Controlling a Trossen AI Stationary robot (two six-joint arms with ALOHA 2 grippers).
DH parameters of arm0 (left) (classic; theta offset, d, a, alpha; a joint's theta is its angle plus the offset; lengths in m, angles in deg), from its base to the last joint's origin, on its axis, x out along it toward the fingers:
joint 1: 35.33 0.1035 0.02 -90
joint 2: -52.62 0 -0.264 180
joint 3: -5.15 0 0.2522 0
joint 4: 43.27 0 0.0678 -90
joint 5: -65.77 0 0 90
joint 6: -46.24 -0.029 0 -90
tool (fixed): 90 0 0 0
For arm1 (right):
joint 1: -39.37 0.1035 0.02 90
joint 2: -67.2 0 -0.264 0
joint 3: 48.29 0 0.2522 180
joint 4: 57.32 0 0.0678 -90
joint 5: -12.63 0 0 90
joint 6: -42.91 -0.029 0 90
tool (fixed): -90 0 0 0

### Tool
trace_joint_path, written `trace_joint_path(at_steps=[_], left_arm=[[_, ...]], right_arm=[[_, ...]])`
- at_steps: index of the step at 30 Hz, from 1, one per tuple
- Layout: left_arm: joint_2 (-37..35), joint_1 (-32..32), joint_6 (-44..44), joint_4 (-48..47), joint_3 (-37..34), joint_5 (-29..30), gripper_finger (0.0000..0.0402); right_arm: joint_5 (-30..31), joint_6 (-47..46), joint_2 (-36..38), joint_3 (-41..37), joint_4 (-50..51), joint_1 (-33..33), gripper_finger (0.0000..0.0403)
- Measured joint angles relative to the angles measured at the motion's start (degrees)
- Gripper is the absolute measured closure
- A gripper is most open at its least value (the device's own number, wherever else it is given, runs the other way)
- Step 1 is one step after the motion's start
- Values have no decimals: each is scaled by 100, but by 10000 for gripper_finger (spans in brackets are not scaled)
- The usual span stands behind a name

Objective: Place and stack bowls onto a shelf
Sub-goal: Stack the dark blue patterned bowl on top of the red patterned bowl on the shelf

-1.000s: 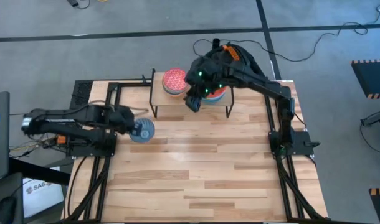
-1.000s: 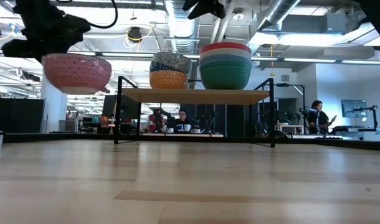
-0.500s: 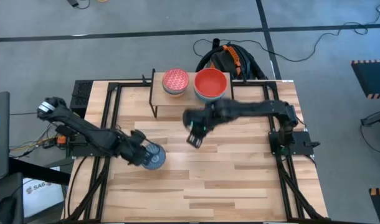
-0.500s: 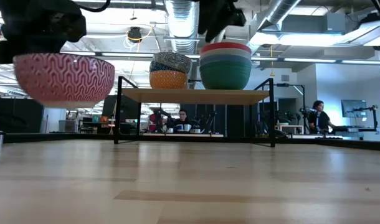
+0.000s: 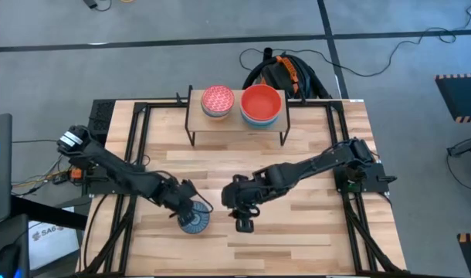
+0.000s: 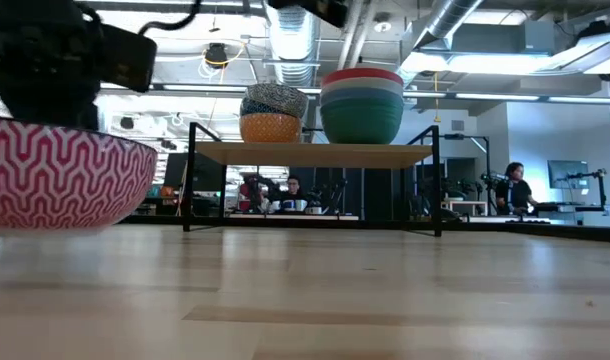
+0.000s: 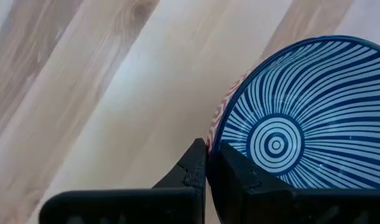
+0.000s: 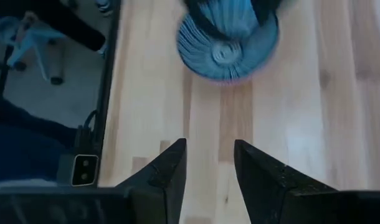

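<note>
My left gripper (image 5: 188,211) is shut on a bowl (image 5: 195,222) that is pink patterned outside (image 6: 55,185) and blue-and-white striped inside (image 7: 302,118). It is low over the table's near middle; whether its base touches the wood, I cannot tell. My right gripper (image 5: 243,224) stands open just to the right of that bowl (image 8: 227,37) and touches nothing, fingers apart (image 8: 205,168). The shelf (image 5: 235,127) stands at the far edge. It carries two stacks: a patterned one (image 6: 273,112) and a red-topped one (image 6: 361,105). My left gripper pinches the bowl's rim (image 7: 210,134), one finger inside the bowl and one outside against the pink wall. The fingers (image 7: 193,168) come from above and from the table's left. The bowl sits upright, its mouth facing up.
The shelf's black legs (image 6: 190,180) stand on the table's far part. Black frame rails (image 5: 131,193) run along the table's left and right sides. Bare wood (image 5: 297,232) lies between the shelf and the near edge. People sit in the room behind (image 6: 510,185).
My left gripper carried the bowl from the table's left side toward the near edge and the middle, and down low to the wood. My right gripper left the shelf's red-topped stack, moved toward the near edge and came down beside the bowl.
</note>
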State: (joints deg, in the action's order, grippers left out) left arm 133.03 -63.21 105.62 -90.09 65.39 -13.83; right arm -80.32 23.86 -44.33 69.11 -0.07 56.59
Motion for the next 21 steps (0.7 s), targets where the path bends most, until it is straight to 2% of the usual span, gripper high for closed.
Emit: trace_joint_path(at_steps=[6, 10, 12, 14, 18, 21], left_arm=[[-13, 520, -1174, 416, -2, -405, 399], [-17, 578, -2264, 1092, -2, -564, 399], [-17, 584, -2527, 1350, -2, -587, 399], [-17, 595, -2594, 1565, -2, -383, 399], [-17, 567, -2596, 1745, -2, 470, 399], [-19, 580, -2430, 1758, -2, 682, 399]], right_arm=[[125, 1329, -136, -1, -43, 59, 255], [152, 2093, -293, 32, -53, 109, 257], [192, 2404, -363, -14, 111, 150, 256], [200, 2537, -411, 1, 30, 193, 255], [463, 2075, -510, -5, 22, 186, 255], [495, 2228, -662, 24, -310, 183, 254]])
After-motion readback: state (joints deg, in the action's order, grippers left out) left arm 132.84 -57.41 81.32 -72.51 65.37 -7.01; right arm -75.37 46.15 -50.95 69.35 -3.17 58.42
